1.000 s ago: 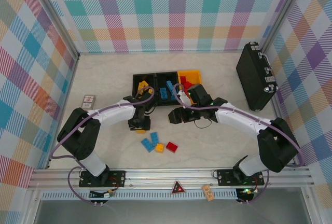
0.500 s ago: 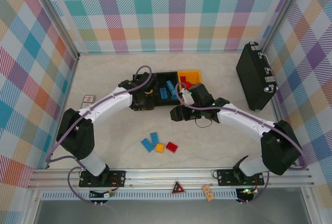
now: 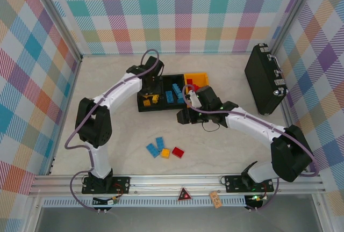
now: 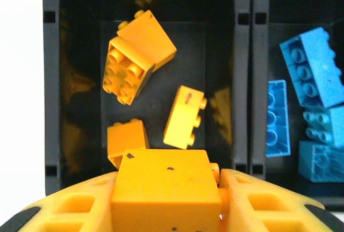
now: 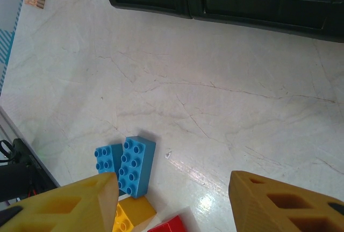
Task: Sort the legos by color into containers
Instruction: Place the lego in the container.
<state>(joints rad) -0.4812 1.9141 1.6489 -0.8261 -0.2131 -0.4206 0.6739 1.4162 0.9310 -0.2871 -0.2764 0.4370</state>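
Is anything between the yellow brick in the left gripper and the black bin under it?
Nothing visible. The left gripper holds the yellow brick right above the open black bin; four loose yellow bricks lie in it, two of them touching.

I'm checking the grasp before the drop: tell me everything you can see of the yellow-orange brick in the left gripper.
The yellow-orange brick is a blocky plastic piece. Its smooth, broad face is toward the wrist camera and is flecked with small dark specks. Round studs poke out on its right side, so it is tipped sideways. The left gripper clamps it between its yellow fingers. It hangs over the left black bin, above four loose yellow-orange bricks, apparently clear of them.
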